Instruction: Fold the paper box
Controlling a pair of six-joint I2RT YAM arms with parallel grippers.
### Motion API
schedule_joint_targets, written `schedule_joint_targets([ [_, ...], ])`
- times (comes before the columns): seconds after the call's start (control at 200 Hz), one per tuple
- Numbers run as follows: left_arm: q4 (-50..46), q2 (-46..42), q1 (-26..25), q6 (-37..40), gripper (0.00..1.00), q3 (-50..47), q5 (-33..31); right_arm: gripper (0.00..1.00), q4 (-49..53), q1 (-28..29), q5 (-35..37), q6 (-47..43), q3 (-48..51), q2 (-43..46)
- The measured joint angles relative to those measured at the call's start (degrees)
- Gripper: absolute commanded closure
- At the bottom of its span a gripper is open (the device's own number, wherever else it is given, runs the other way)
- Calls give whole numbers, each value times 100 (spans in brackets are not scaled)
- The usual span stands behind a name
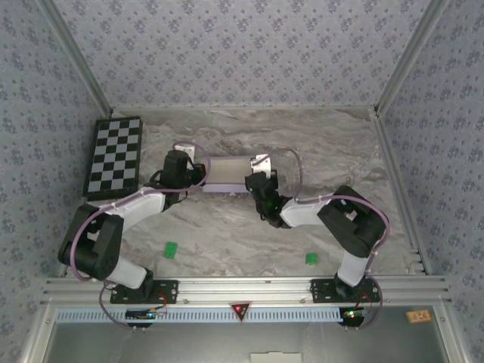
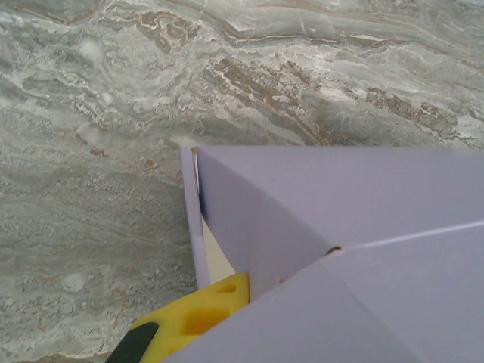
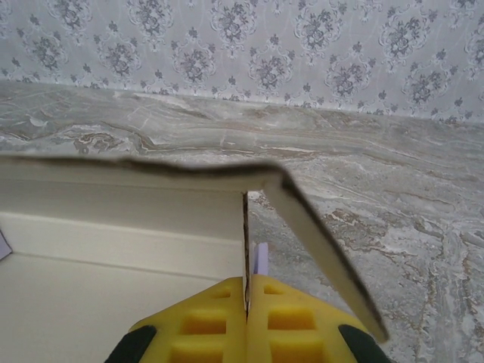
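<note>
From the overhead camera I start at the far left, where a black-and-white checkerboard (image 1: pixel 113 157) lies flat on the marble table (image 1: pixel 318 144), well apart from the work. Next over, the left arm bends inward and its left gripper (image 1: pixel 200 178) meets the left end of the paper box (image 1: pixel 227 172), which sits near the middle of the table between the two wrists, its cream inside facing up. On my left wrist feed the box's lavender panels (image 2: pixel 340 227) slope across the frame, and one yellow finger (image 2: pixel 208 310) pokes out beside a thin upright wall. The panel covers the other finger, so I read this gripper as closed with card pinched in it. Two small green marks (image 1: pixel 171 249) sit on the table nearer the bases. Moving right, the right gripper (image 1: pixel 249 181) touches the box's right end. Its wrist feed is plainer: the yellow fingers (image 3: pixel 204 321) are pressed together with a thin edge of card standing between them, so the right gripper (image 3: pixel 246 302) is clamped on the box. The cream wall (image 3: pixel 113 227) stretches off to the left, and a flap (image 3: pixel 325 249) angles away to the right.
</note>
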State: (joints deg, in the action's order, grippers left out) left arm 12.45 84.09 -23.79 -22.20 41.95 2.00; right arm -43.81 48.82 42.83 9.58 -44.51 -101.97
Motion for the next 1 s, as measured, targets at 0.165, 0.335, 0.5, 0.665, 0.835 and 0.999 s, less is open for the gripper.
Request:
schedule_joint_targets([
  [0.165, 76, -155, 0, 2, 94, -369, -46, 100, -1174, 249, 179, -616, 387, -422],
  [0.335, -142, -455, 2, 2, 82, -638, -83, 100, -2022, 407, 203, -1036, 610, -730],
  [0.5, -706, -1001, 4, 44, 71, -667, -122, 100, -2498, 487, 188, -1287, 638, -946],
  [0.665, -1255, -1764, 37, 52, 65, -667, -125, 100, -2739, 503, 142, -1416, 723, -1025],
  [0.835, -1742, -2380, 59, 63, 62, -651, -120, 100, -2883, 503, 131, -1523, 726, -1099],
  [0.999, -2391, -2455, 153, 72, 55, -140, -129, 100, -2981, 503, 111, -1567, 772, -1145],
])
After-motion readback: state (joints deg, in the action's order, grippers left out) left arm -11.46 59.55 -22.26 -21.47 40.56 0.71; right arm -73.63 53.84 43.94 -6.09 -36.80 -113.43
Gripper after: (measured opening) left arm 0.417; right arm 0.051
